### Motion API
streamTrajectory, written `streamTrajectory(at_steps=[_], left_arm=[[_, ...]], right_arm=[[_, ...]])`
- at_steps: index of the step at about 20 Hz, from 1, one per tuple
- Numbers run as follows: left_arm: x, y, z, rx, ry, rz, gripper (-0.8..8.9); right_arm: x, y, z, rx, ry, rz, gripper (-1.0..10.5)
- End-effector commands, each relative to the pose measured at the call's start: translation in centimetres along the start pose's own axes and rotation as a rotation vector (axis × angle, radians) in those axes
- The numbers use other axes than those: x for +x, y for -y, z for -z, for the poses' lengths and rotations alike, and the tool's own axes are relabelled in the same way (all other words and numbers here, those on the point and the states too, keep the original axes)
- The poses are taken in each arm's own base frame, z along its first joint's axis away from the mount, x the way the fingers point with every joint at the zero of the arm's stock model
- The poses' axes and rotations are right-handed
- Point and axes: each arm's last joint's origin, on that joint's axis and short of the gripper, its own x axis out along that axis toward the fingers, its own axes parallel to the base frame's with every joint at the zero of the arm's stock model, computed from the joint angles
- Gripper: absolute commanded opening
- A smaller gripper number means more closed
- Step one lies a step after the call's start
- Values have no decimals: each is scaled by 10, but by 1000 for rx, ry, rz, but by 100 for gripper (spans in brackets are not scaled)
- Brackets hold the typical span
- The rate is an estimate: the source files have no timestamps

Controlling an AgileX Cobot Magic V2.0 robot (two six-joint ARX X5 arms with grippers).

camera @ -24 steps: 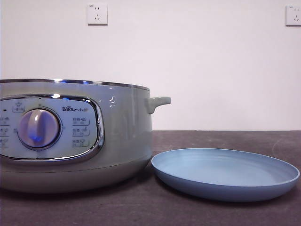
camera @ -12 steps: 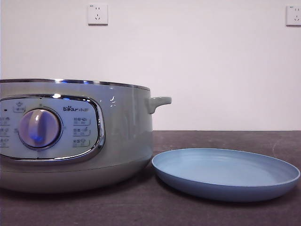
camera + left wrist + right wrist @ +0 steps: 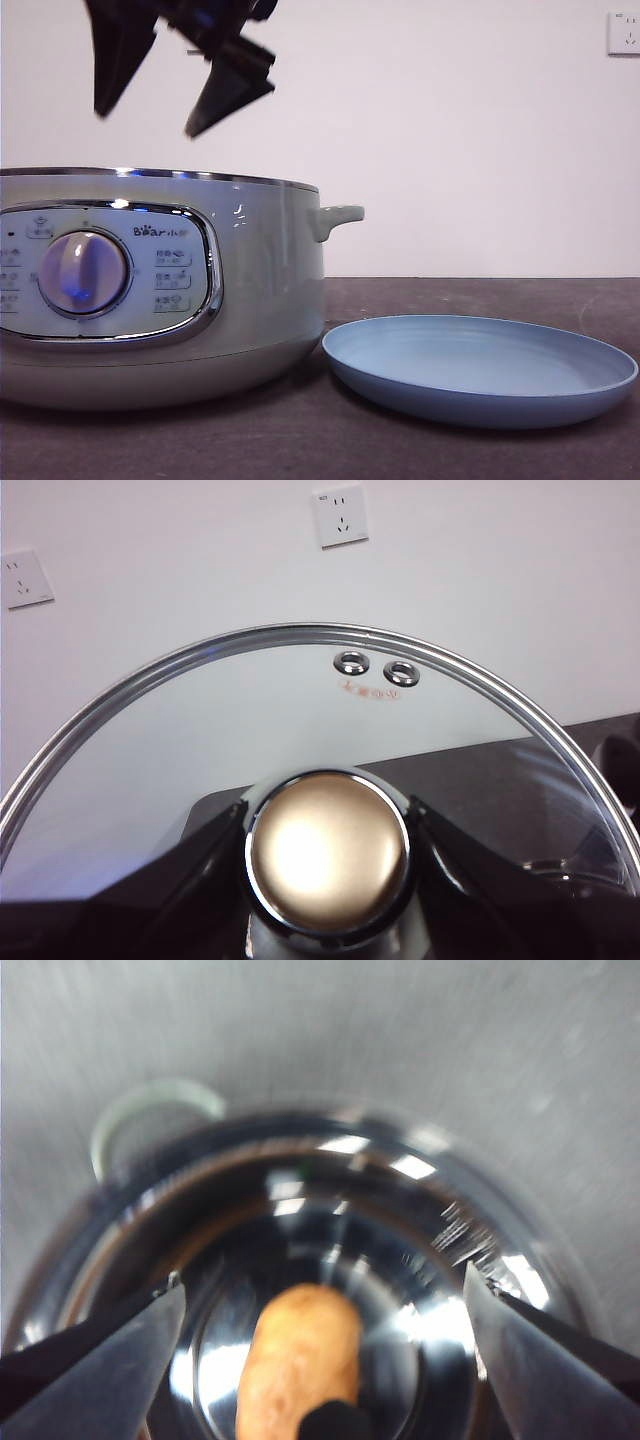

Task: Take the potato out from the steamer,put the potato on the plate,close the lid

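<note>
The steamer (image 3: 250, 270) stands open on the left of the front view. The potato (image 3: 300, 1360) lies at the bottom of its shiny pot (image 3: 450, 1210) in the right wrist view; the front view hides it behind the steamer's wall. My right gripper (image 3: 145, 125) hangs open above the steamer's rim, its jaws spread wide to either side of the potato (image 3: 322, 1272) and well above it. My left gripper (image 3: 327, 840) is shut on the lid's knob (image 3: 327, 865) and holds the glass lid (image 3: 200, 740) up in the air. The light-blue plate (image 3: 480, 370) lies empty to the right of the steamer.
The steamer's stubby handle (image 3: 335, 216) sticks out toward the plate. The dark tabletop (image 3: 480, 295) runs back to a white wall with a socket (image 3: 624, 32). The plate's rim almost touches the steamer's base.
A gripper with open jaws has come down into the front view from the top left, above the steamer. The steamer and the plate have not moved.
</note>
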Motion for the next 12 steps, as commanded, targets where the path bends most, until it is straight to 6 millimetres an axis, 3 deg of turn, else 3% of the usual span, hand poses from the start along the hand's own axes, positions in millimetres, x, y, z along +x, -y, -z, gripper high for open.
streamTrajectory(at_steps=[1,12], left_arm=[[-5,-3,-4,-14,46,-13,-8],[-5,-3,0,-13,5,-30,-8]], right_arm=[[20,3,7,-5,-60,8,474],[59,-1,30,13,-233,-87,474]])
